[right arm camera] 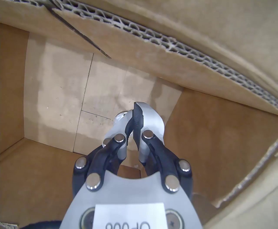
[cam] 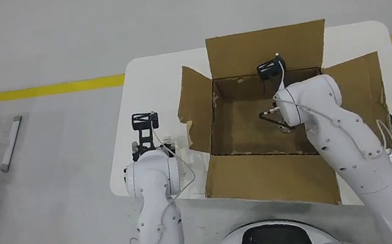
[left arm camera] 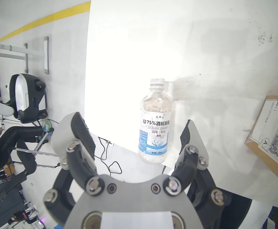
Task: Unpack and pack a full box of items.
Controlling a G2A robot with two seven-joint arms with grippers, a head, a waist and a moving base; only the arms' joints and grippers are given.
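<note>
Left hand [left arm camera: 132, 121] spread wide over the bottle [left arm camera: 155, 130].
Bottle rests on the surface [left arm camera: 152, 43] near the box [cam: 265, 51]; right hand [right arm camera: 134, 112], pinched shut, hangs inside the box. Unpacking looks nearly done, repacking all ahead.

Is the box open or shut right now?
Open: the box has all four flaps folded outward, and the shut right pincer hangs inside it.
</note>
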